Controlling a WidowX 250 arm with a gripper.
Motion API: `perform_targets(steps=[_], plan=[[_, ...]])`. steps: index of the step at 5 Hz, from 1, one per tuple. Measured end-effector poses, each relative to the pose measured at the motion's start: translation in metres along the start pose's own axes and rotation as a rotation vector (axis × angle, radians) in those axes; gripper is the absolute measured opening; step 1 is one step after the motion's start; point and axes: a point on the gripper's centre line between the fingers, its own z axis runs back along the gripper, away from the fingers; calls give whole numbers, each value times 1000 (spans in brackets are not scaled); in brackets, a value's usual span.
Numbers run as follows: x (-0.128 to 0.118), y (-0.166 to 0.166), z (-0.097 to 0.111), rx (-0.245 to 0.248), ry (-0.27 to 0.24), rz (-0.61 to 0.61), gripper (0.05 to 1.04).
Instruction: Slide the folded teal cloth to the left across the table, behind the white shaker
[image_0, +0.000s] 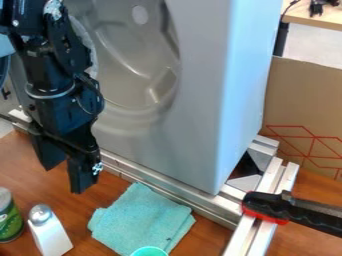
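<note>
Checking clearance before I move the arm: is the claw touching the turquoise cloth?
Apart. The camera view shows bare wooden tabletop between the claw and the turquoise cloth.

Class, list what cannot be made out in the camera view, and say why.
1. Green metal can: cut off by the left edge.
2. Small turquoise round object: its kind unclear, cut off by the bottom edge.
3. Grey panel: partly hidden behind the black robot arm.
4. Underside of the folded turquoise cloth: hidden by its top.

The cloth (141, 218) is looking soft and matt, the metal rails (200, 202) are shining smoothly, and the wooden tabletop (220, 241) is gleaming faintly.
</note>
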Motion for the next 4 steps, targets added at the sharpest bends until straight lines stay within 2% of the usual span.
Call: perform_targets(steps=[1, 2, 3, 4], plan=[[-1, -1, -3, -3, 10, 2, 1001], [7, -12, -18, -9, 3, -14, 1001], [15, -27, -35, -49, 5, -30, 1001], [24, -32, -48, -84, -23, -41, 1001]])
